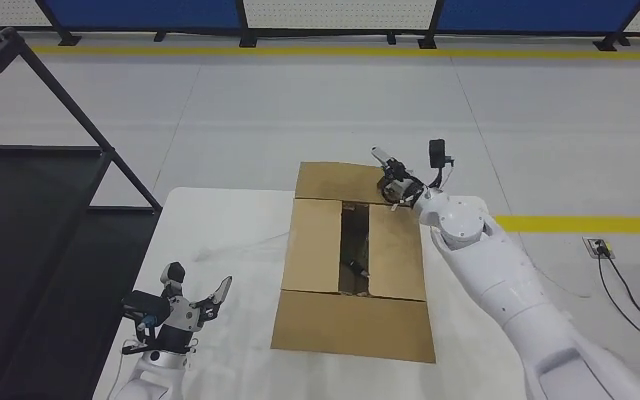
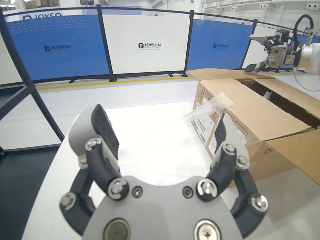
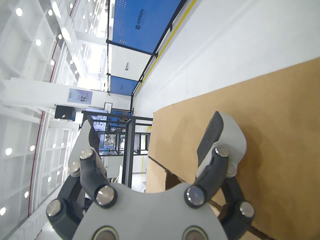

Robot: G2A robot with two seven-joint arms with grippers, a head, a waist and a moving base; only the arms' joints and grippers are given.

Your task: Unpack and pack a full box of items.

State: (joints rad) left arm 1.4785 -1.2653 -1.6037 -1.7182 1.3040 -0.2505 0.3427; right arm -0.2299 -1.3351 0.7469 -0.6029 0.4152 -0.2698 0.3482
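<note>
A brown cardboard box point(image 1: 312, 245) stands in the middle of the white table point(image 1: 215, 215). Its long flaps lie half folded over a dark gap, where a small dark item point(image 1: 355, 267) shows. My right gripper point(image 1: 385, 172) is open at the box's far flap point(image 3: 275, 116), with one finger point(image 3: 212, 136) close over the cardboard and nothing held. The left wrist view shows that gripper point(image 2: 252, 53) above the far flap. My left gripper point(image 1: 198, 282) hovers open and empty over the table's near left part, apart from the box point(image 2: 250, 106). A clear plastic strip point(image 2: 215, 103) hangs from the box's side.
A black metal frame point(image 1: 60, 110) stands beside the table's left edge. Blue and white fence panels point(image 1: 340, 12) close off the floor behind. White tabletop lies bare between my left gripper point(image 2: 160, 116) and the box.
</note>
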